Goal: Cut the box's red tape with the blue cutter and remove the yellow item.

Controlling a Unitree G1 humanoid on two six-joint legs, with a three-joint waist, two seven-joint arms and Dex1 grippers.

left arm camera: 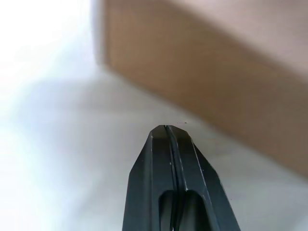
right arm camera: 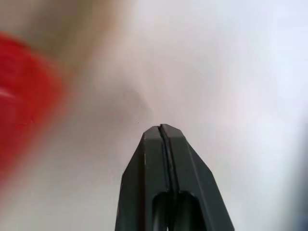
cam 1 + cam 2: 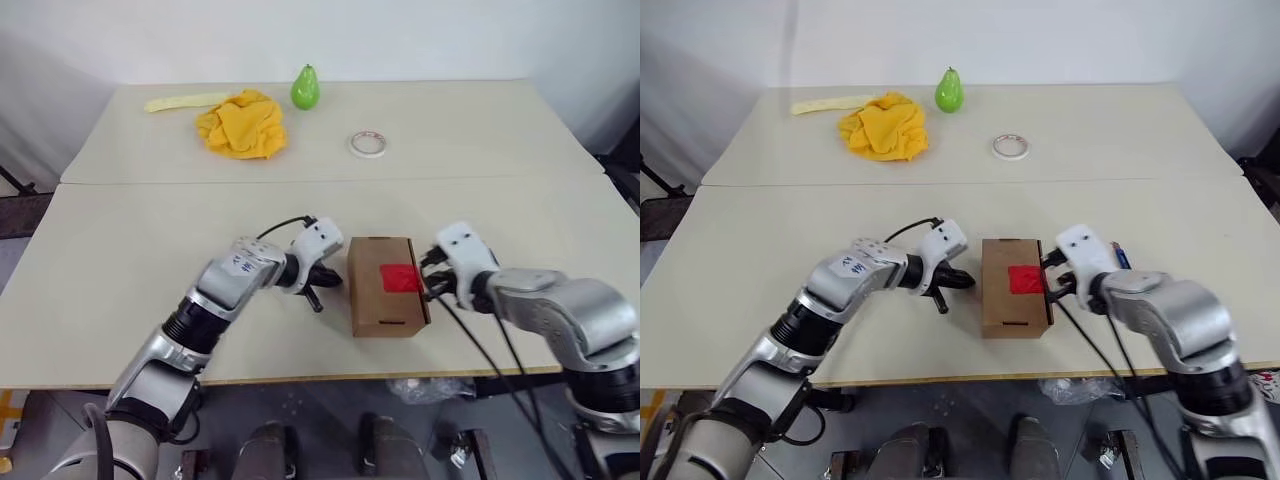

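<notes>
Brown box (image 3: pixel 385 285) with red tape (image 3: pixel 401 277) on top, near table's (image 3: pixel 120 270) front edge. Left gripper (image 3: pixel 318 290) and right gripper (image 3: pixel 432 285) flanking it, jaws clenched, empty.

brown box (image 3: pixel 384 286) closed, red tape (image 3: pixel 401 277) on top
</notes>
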